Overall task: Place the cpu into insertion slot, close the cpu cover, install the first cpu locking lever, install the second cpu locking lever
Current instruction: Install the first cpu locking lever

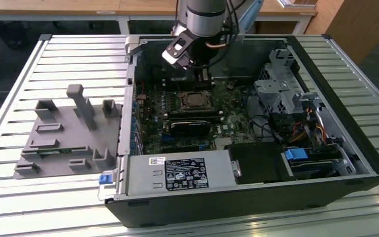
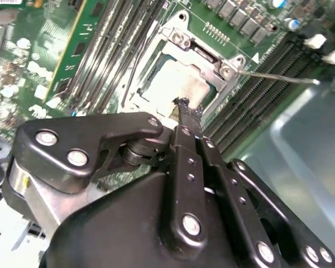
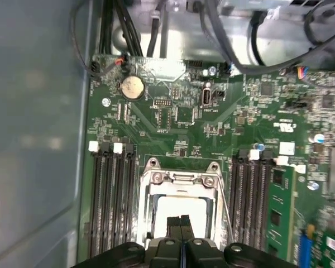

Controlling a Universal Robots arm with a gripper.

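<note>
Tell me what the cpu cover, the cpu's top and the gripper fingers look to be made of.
cpu cover: bare silvery metal, likely steel; shiny, with bright glints.
cpu: pale, matte metal top, probably plated.
gripper fingers: black and matte, either metal or hard plastic; cannot tell which.

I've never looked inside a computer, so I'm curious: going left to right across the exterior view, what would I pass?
Grey plastic fixture with upright posts → square metal-rimmed insertion slot on the green circuit board → silvery metal drive cage.
</note>
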